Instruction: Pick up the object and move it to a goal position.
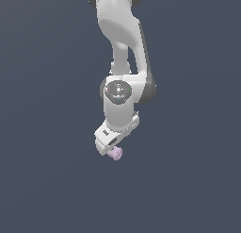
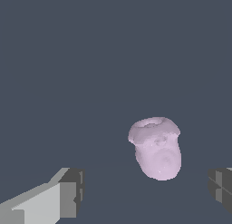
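one pink lump (image 2: 157, 150) lying between the spread fingers (image 2: 63, 196) of the gripper (image 1: 109, 149), nearer one pad, untouched. approach step, by the look of it. next: lowering, centring, then closing gently.

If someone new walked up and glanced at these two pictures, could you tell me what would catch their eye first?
First, the white robot arm hanging down from the top of the exterior view against a flat dark grey-blue background. Next, the only spot of colour: a small pale pink-lilac lumpy stub just below the gripper. In the wrist view the stub sits between the two spread fingertips, touching neither.
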Controlling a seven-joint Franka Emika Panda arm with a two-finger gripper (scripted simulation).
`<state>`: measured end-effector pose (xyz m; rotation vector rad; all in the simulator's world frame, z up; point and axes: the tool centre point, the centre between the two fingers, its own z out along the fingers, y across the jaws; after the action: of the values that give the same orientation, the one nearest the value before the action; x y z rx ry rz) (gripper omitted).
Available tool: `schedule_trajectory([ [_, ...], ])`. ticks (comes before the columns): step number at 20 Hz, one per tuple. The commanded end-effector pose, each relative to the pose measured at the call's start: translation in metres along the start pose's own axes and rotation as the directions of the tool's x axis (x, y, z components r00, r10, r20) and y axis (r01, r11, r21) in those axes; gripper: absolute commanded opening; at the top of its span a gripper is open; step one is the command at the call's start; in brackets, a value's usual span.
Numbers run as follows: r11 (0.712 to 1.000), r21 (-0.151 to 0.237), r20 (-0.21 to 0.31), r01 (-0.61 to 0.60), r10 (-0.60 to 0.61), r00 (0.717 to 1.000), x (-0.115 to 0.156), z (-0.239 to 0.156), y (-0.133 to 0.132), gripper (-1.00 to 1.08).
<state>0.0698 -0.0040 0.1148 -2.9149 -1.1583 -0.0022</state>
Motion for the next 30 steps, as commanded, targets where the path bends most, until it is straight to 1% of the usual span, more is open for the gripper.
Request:
schedule_trajectory([
  [1,0.998,-0.001,0.001,0.06,-0.06,0.998,0.0,0.006,0.008,1.0],
  [7,0.987,-0.003,0.003,0.164,-0.164,0.987,-0.002,0.018,0.021,1.0],
  [13,0.975,-0.003,0.004,0.222,-0.222,0.975,-0.003,0.025,0.029,1.0],
  [22,0.972,-0.003,0.004,0.233,-0.233,0.972,-0.003,0.031,0.031,1.0],
  [30,0.972,-0.003,0.004,0.237,-0.237,0.972,-0.004,0.069,0.03,1.0],
])
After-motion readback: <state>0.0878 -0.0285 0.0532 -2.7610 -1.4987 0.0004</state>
